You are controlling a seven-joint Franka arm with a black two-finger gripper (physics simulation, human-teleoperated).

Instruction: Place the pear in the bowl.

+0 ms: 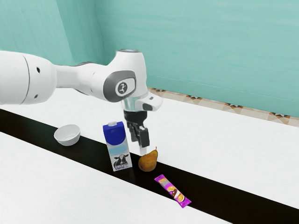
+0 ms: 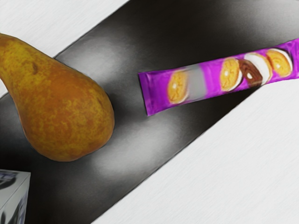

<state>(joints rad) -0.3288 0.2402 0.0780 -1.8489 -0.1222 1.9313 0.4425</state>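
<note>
so the hand (image 1: 142, 150) is hanging just above the pear (image 1: 148, 161), pointing down at it. i can't tell if it's opening or closing, or whether it's sitting released or clenched, but it isn't carrying the pear. that one's resting on the black strip (image 1: 224, 196) running across the white worktop (image 1: 210, 144), with the milk carton (image 1: 117, 149) standing right beside it and the snack bar (image 1: 173, 191) lying near it on its other side.

the bowl (image 1: 67, 134) is sitting well apart, past the carton toward the exterior view's left, and it's looking empty.

progress-wise i'm calling this the lining-up stage: the reach is looking mostly done, the rest isn't. getting a grip, lifting, carrying past the carton and letting go in the bowl are all waiting. the carton's probably going to be the thing to watch.
</note>
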